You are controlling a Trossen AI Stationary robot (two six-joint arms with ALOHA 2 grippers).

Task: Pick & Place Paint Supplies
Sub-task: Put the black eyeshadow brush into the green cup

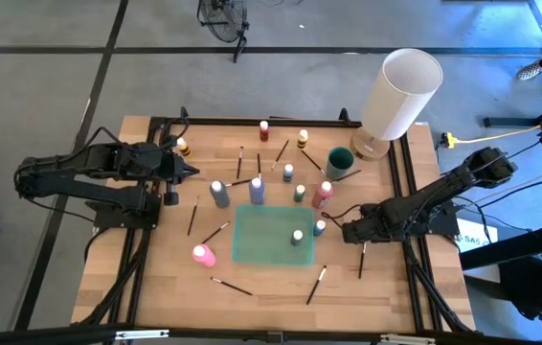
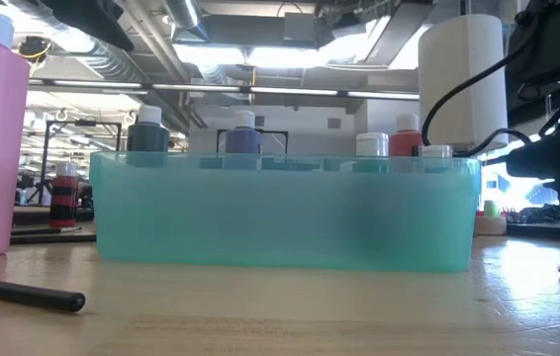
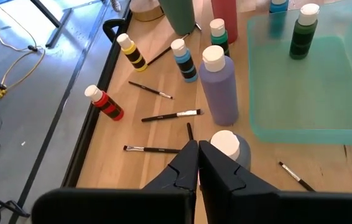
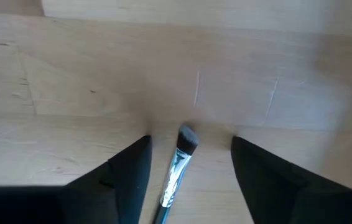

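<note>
Right claw (image 4: 188,155), fingers parted astride a thin brush (image 4: 177,165) lying on the bench (image 4: 163,74) right of the teal tray (image 1: 252,240); left claw (image 3: 198,163) clenched, empty; risk: off-centre closure may roll the brush away.

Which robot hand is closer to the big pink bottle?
Left. The left gripper hangs shut up the table from the pink bottle. The right gripper is right of the teal tray, straddling a brush.

Small coloured plastic paint bottles (image 1: 257,190) upright at tray's 12 o'clock, green bottle (image 1: 297,236) standing inside, thin dark-handled brushes (image 1: 231,286) flat, scattered around.
</note>
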